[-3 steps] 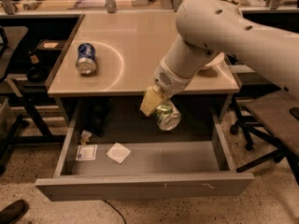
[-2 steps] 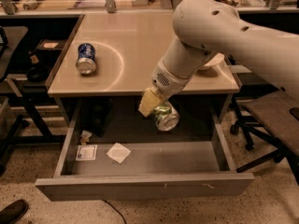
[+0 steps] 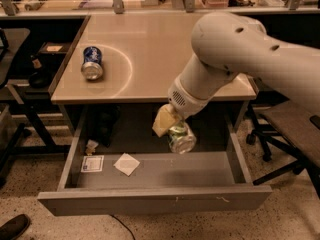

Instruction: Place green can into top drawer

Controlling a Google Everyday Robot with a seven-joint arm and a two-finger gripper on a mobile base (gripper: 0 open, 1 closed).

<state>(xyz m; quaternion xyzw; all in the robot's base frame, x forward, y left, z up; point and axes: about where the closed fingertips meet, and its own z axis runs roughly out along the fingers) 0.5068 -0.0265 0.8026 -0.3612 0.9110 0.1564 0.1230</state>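
Above open wide grey metal top drawer [image 3: 150, 202] | gripper [image 3: 174, 130] jaws pinching small green-and-white aluminium can [image 3: 182, 140] | judged: carry done, lowering and release outstanding

the top drawer [image 3: 150, 201] stands pulled out in front of the desk [image 3: 165, 49], below the desk top. the gripper [image 3: 172, 129] hangs over the drawer's middle, just before the desk's front edge, clamped on the green can [image 3: 182, 138]. a label [image 3: 92, 163] and a paper square [image 3: 126, 164] lie side by side in the drawer's left half. a second can [image 3: 92, 63] lies on its side on the left part of the desk.
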